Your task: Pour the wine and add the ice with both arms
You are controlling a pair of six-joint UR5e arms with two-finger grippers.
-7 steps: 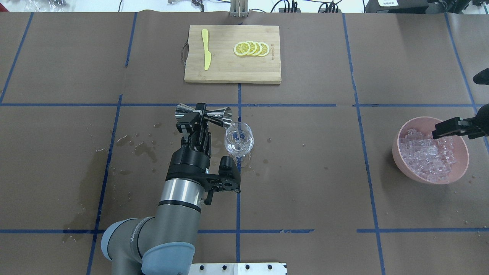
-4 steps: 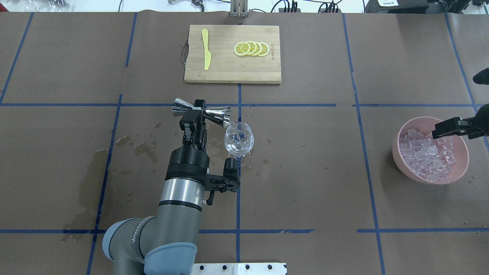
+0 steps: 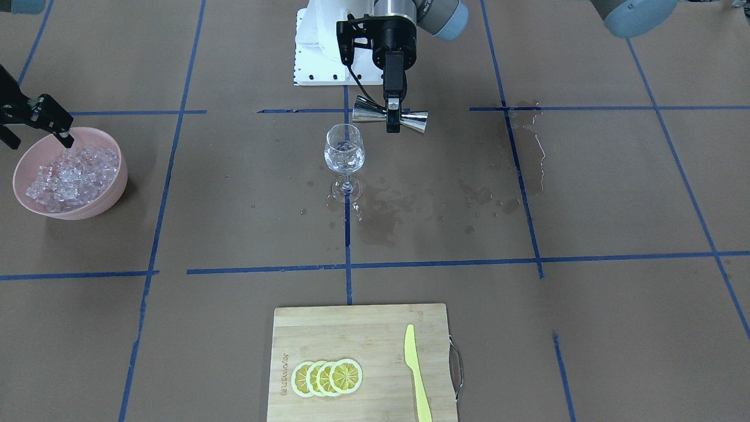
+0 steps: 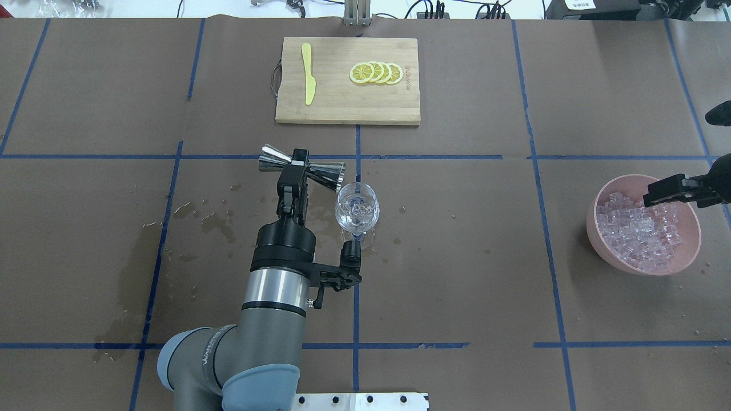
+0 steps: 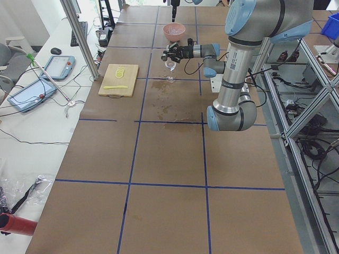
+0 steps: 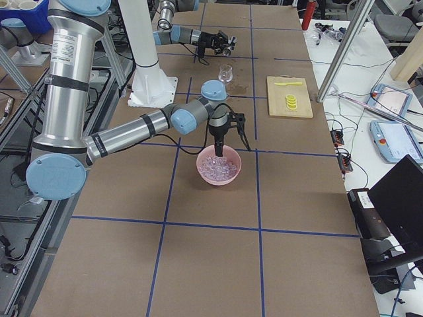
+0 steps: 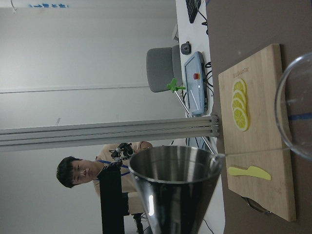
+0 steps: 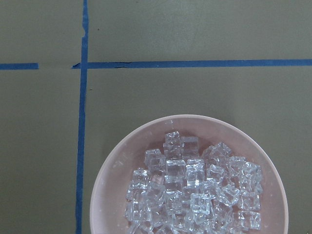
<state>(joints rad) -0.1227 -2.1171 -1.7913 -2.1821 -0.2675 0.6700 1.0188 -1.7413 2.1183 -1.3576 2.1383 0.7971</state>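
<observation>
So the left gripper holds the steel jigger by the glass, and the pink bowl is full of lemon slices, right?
No. The pink bowl is full of ice cubes, as the right wrist-mounted view shows. The left gripper does hold the jigger by the glass.

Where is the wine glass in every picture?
Front-facing: glass upper middle, beside jigger.
Overhead: glass centre.
Exterior left: glass top centre, far.
Exterior right: glass top centre.
Left wrist: glass rim at right edge.
Right wrist: not in it.
Landmark: cutting board, in all but right wrist.
</observation>
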